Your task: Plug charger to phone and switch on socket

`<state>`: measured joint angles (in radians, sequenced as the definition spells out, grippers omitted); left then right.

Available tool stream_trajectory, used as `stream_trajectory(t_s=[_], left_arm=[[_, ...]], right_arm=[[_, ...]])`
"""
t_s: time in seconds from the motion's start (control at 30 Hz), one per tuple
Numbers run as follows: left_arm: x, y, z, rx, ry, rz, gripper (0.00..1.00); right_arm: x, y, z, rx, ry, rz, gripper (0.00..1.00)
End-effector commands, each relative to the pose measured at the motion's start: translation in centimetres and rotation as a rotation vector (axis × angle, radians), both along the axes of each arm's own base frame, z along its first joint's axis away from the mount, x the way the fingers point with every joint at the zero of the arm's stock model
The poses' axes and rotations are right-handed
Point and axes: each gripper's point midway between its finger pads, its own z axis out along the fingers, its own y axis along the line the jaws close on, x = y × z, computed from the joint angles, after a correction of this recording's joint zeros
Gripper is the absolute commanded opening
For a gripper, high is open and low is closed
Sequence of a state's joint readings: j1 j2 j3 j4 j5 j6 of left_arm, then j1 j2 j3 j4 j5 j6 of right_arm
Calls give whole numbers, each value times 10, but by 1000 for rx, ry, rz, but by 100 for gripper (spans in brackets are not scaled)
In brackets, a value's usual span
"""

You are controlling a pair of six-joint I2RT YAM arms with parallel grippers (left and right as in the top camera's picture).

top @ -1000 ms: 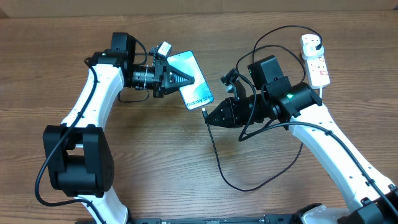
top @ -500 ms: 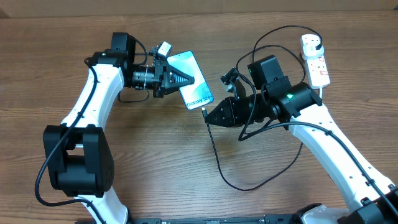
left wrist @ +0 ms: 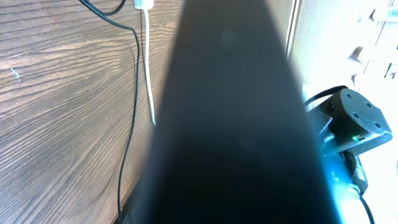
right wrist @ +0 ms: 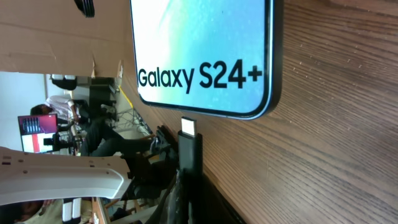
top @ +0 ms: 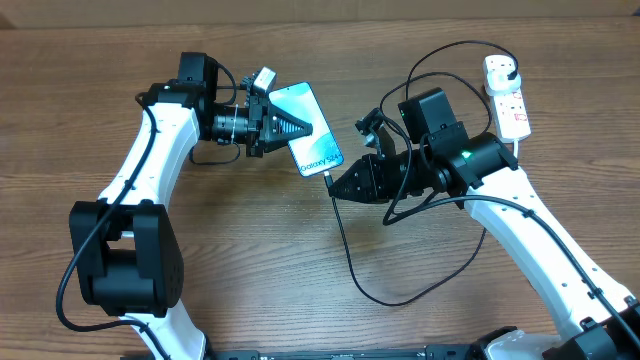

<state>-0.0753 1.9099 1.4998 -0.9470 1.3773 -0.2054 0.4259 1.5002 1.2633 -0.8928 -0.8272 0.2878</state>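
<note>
Misalignment is the risk: the right gripper, pinching the charger tip just short of the phone at far centre, could push askew and twist it within the clamped left gripper.

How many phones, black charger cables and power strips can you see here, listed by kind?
Phone: 1
Black charger cable: 1
White power strip: 1
Total: 3

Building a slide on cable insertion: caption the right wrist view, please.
Charger connector tip lined up just short of the phone's bottom edge, not yet plugged in.
</note>
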Motion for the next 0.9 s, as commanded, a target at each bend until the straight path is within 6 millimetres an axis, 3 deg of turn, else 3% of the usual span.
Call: stream_trajectory(t_s=[0.0,0.87], left_arm=[[-2,-1,15,-64,-37,-16,4],[-3,-1,19,-86,-29,-20,4]], right_arm=[[0,2,17,27,-34,5,4],[0,2,17,27,-33,6,4]])
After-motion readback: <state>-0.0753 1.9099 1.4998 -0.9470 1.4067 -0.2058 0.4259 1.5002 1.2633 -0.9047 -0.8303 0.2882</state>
